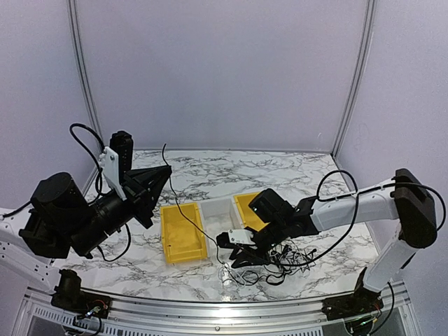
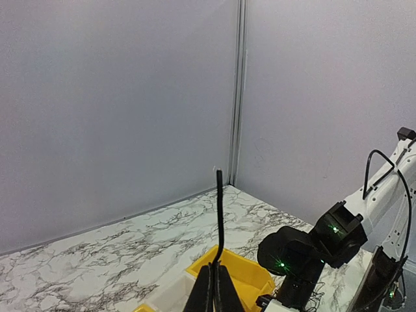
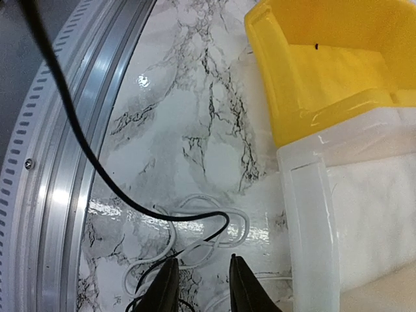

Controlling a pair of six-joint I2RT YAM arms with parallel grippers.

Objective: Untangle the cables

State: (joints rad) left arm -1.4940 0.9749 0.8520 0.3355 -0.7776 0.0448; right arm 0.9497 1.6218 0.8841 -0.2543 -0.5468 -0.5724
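Observation:
My left gripper point(image 1: 165, 171) is raised high over the left of the table and shut on one black cable point(image 2: 220, 214), whose short end sticks up above the closed fingers. That cable point(image 1: 190, 218) slopes down across a yellow bin to the tangle of thin black cables point(image 1: 283, 259) by the front edge. My right gripper point(image 3: 203, 257) hangs low over the marble at the tangle's left side with its jaws apart. The black cable point(image 3: 173, 218) loops just ahead of the fingertips over a pale whitish cable point(image 3: 199, 196) that lies in curls on the table.
A yellow bin point(image 1: 183, 234), a white bin point(image 1: 220, 210) and a second yellow bin point(image 1: 246, 206) stand side by side mid-table. The white bin's wall point(image 3: 305, 214) is just on the far side of my right fingers. The metal rail point(image 3: 58, 195) runs along the front edge.

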